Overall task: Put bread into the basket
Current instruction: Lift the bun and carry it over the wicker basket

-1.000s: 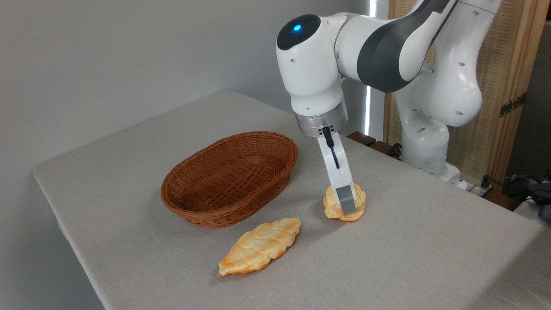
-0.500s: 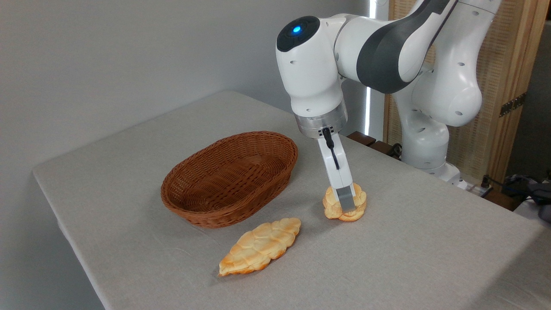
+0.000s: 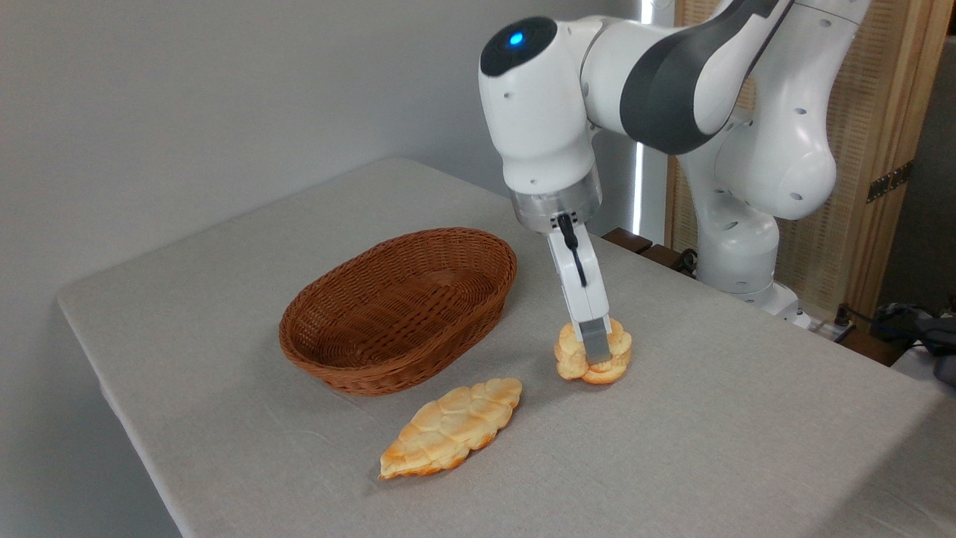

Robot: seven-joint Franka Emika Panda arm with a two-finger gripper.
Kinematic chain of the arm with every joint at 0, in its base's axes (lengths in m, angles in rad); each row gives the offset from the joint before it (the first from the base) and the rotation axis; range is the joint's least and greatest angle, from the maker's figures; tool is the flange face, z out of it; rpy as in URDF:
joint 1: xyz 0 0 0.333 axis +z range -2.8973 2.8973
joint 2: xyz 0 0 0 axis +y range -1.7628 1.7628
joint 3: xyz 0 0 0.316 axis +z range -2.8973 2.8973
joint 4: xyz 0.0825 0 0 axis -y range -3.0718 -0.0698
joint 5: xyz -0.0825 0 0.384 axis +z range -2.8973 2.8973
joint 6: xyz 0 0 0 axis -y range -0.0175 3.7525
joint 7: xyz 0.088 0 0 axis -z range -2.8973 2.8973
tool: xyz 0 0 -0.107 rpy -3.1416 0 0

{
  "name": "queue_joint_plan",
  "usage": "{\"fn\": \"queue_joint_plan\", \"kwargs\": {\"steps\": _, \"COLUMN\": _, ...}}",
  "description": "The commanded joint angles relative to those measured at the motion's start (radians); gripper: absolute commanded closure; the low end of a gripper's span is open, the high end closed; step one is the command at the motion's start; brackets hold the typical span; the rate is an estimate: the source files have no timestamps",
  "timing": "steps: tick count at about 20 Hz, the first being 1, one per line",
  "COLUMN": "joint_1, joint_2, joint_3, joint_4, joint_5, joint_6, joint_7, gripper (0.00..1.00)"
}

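One bun (image 3: 573, 357) is sitting clamped in my gripper (image 3: 596, 353), just off the worktop (image 3: 709, 433), right of the basket (image 3: 399, 306)

Matt grey cloth covers the surface (image 3: 709, 448); left of the glossy white plastic gripper (image 3: 595, 357), the basket (image 3: 396, 306) is rough woven wicker.

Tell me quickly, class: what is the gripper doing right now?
Gripper: closed on the round bun, which looks barely raised from the table.
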State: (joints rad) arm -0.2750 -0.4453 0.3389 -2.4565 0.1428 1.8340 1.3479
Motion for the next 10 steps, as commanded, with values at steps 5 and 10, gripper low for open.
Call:
{"fn": "queue_joint_plan", "kwargs": {"steps": 5, "joint_1": -0.010, "joint_2": -0.007, "joint_3": 0.002, "joint_4": 0.143, "joint_5": -0.147, "joint_6": 0.019, "joint_7": -0.120, "gripper": 0.44}}
{"fn": "queue_joint_plan", "kwargs": {"steps": 10, "joint_1": -0.021, "joint_2": -0.004, "joint_3": -0.041, "joint_4": 0.177, "joint_5": -0.235, "joint_6": 0.045, "joint_7": -0.246, "gripper": 0.44}}
